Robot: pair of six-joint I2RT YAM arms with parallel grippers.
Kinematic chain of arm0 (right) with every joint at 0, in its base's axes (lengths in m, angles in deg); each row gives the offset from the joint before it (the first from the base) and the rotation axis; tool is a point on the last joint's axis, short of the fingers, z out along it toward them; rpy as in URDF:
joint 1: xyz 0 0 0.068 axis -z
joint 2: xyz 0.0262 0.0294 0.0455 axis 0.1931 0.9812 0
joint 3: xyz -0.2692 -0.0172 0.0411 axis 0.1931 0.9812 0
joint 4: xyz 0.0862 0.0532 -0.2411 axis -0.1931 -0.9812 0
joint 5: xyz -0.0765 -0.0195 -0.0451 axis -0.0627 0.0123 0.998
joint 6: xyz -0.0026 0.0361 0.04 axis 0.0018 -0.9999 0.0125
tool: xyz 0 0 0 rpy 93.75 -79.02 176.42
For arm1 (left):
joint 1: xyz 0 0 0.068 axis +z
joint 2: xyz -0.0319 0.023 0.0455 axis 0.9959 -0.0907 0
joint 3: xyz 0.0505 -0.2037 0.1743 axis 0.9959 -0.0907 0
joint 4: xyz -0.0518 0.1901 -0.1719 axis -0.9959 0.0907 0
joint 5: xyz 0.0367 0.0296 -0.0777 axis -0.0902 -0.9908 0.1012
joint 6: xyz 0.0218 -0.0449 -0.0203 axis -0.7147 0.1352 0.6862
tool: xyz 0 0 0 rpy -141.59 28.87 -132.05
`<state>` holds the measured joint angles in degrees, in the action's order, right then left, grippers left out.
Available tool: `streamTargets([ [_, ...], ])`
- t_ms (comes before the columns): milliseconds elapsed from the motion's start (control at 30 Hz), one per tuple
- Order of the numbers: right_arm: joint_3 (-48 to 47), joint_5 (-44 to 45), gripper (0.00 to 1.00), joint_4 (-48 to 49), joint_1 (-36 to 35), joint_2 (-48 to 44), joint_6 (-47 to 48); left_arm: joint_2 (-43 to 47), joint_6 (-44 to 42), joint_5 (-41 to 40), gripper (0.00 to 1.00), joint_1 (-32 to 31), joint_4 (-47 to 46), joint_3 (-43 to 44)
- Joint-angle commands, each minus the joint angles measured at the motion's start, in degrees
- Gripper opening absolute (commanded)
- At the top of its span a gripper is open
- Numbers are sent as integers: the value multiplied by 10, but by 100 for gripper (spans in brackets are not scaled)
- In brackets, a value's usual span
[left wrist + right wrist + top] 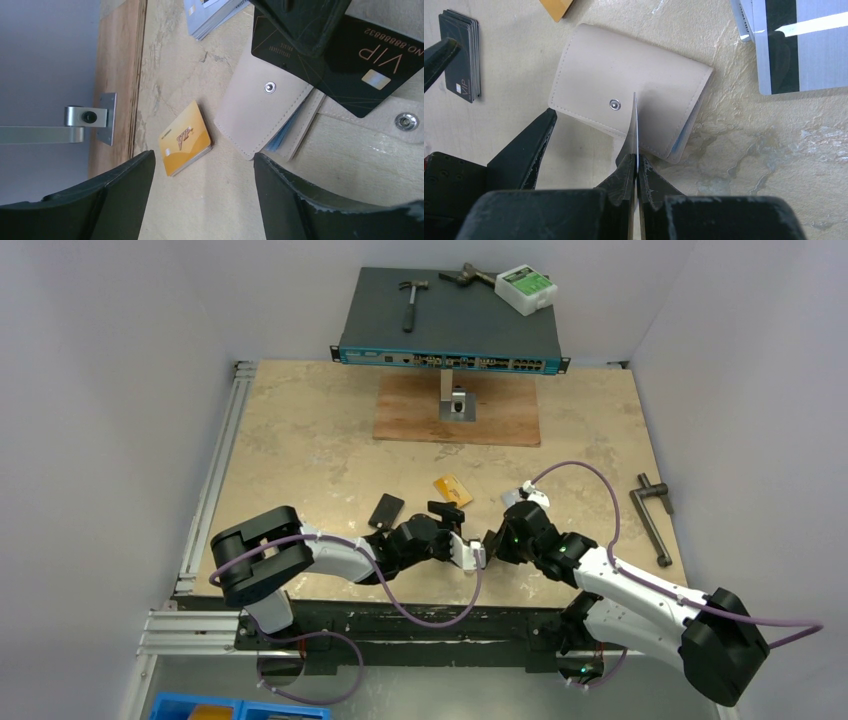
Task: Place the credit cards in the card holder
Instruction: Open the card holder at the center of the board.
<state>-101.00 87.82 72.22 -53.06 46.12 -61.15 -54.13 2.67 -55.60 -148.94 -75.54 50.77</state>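
desk (pixel 300 430): pale, mottled surface carrying everything; both arms reached in from its near edge and met near the middle.
network switch (pixel 450 325): lay flat at the far edge, with a hammer (pixel 410 302) on top.
wooden board (pixel 460 415): lay just in front of the switch, with a small metal bracket standing on it.
left end effector (pixel 202 170): fingers spread wide with nothing between them, low over the desk just beside the card holder (pixel 260 115).
right end effector (pixel 636 167): fingers pressed together on the upper edge of one black card (pixel 350 65), held on edge above the holder.
card holder: beige, lying on the desk between the two end effectors. Its flap with a snap stud faced up, bluish pockets showed at one edge, and the snap tab lay unfastened to one side.
silver-grey cards (pixel 784 45): a loose fan flat on the desk, near the holder's pocket side.
black stack (pixel 461 55): several black cards piled flat, well apart from the holder on its other side.
black card: lettered "VIP", with its free edge over the flap near the stud. Whether it touched the flap could not be told.
orange-yellow card (pixel 185 137): flat on the desk just beyond the holder, apart from it.
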Motion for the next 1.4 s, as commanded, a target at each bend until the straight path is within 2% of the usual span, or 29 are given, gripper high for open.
streamTargets([
  [0, 5, 4, 0, -22, 0, 2, 11, 10, 20, 25, 63, 0, -50, 5],
  [67, 5, 3, 0, -22, 0, 2, 11, 8, 21, 37, 55, 0, -39, 8],
  [133, 5, 3, 0, -22, 0, 2, 11, 5, 25, 49, 54, -1, -36, 5],
  [333, 5, 3, 0, -23, 0, 1, 12, -2, -5, 82, 58, -5, -50, -17],
  [433, 4, 4, 0, -24, 0, 2, 11, -4, -54, 107, 61, -4, -73, -42],
  [667, 6, 4, 0, -19, 0, 4, 12, -5, -162, 108, 68, 17, -145, -98],
  [933, 7, 2, 0, -19, 0, 1, 12, -19, -143, 105, 67, 16, -189, -73],
  [1167, 8, 2, 0, -21, 0, -4, 12, -26, -161, 160, 67, 15, -170, -80],
  [1367, 7, 0, 0, -18, 1, -5, 11, -53, -177, 149, 67, 15, -174, -71],
])
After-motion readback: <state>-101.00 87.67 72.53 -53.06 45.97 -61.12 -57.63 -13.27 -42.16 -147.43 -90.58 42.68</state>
